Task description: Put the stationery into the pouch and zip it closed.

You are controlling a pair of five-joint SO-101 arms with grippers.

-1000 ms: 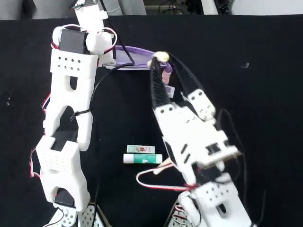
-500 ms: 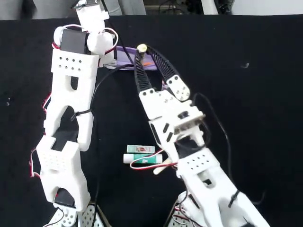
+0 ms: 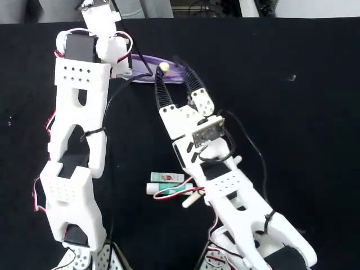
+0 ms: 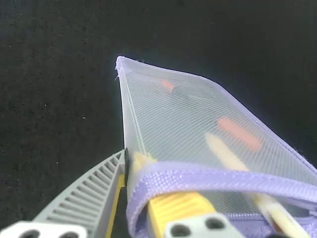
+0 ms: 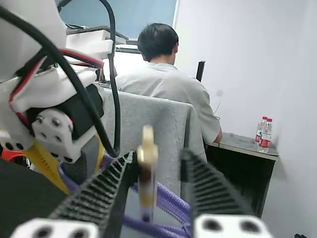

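Observation:
The purple mesh pouch (image 3: pixel 147 60) lies at the far side of the mat, and my left gripper (image 3: pixel 128 67) is shut on its near-left end. In the left wrist view the pouch (image 4: pixel 188 124) holds orange pieces and a cream stick, with my left gripper (image 4: pixel 130 163) pinching its purple zip edge. My right gripper (image 3: pixel 169 68) stands open over the pouch mouth. A cream pencil (image 3: pixel 163 66) stands between its black fingers, against one of them. The right gripper (image 5: pixel 158 154) and the pencil (image 5: pixel 147 168) also appear over the purple edge. Two green-and-white tubes (image 3: pixel 167 183) lie on the mat.
A pale stick (image 3: pixel 192 198) lies beside the tubes, under the right arm. Red and white cables loop near it. The black mat (image 3: pixel 304 112) stretches out to the right. The left arm's white links (image 3: pixel 79 124) run along the left side.
My right gripper carried the pencil leftward to the pouch mouth and its fingers have spread apart. The left arm kept its hold on the pouch.

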